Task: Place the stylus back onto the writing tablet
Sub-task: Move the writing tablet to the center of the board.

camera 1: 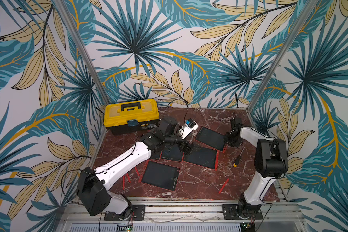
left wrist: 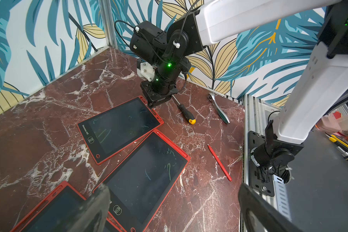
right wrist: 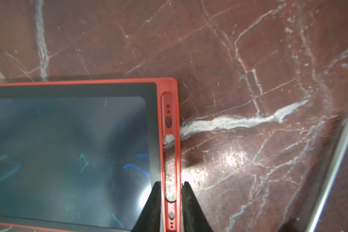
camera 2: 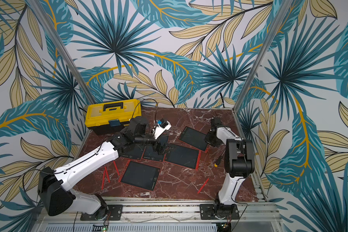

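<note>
Red marble worktop (camera 1: 199, 186) carrying several red-framed tablets. Your right claw (right wrist: 171, 183) sits low at the edge of the far-right writing tablet (right wrist: 68, 150). Its fingers (right wrist: 153, 204) are drawn close together, one on each side of the tablet's red stylus rail (right wrist: 170, 112). Only the rail lies between them, and you cannot tell whether they pinch it or merely flank it. The rail's long slot shows pale marble through it. The red stylus (camera 1: 223, 185) lies loose on the worktop near the front edge, well apart from that tablet, between the near tablet (camera 1: 160, 174) and the base of your right arm; the left wrist view shows it too (left wrist: 219, 162). Three more styluses (camera 2: 107, 174) lie beside your left forearm. Your left claw (left wrist: 173, 190) hangs over the overlapping middle tablets (camera 1: 200, 157) with its jaws spread wide, holding nothing. A yellow-tipped screwdriver (camera 1: 238, 157) lies just beside the far-right tablet, and a yellow toolbox (camera 1: 131, 115) stands at the rear left corner.
</note>
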Controlling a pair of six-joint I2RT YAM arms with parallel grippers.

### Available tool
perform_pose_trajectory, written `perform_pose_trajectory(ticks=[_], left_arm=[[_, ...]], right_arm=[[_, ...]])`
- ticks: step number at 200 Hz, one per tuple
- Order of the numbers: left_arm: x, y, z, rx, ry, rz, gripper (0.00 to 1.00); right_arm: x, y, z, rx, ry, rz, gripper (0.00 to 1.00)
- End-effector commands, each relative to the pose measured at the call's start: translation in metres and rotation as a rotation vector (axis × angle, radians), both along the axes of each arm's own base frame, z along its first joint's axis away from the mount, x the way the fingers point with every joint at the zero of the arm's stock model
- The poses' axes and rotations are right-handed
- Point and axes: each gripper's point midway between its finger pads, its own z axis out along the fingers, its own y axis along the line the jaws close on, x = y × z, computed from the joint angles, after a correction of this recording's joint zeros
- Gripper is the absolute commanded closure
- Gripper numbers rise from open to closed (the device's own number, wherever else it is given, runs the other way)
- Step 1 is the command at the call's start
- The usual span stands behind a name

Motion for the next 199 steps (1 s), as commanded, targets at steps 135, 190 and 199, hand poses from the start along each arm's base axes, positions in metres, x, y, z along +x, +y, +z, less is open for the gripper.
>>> perform_pose_trajectory(ticks=[135, 190, 199], left_arm=[[-0.003, 0.004, 0.008, -0.008, -0.021, -0.008, 0.01], [-0.003, 0.003, 0.006, -0.008, -0.013, -0.011, 0.00], [-0.003, 0.002, 0.005, -0.006, -0.008, -0.011, 0.00]], right_arm=[[-0.017, -0.004, -0.029, -0.016, 0.126, -0.011, 0.89], [-0.029, -0.002, -0.030, -0.031, 0.158, 0.027, 0.93], [-0.033, -0.002, -0.030, -0.034, 0.165, 0.035, 0.94]])
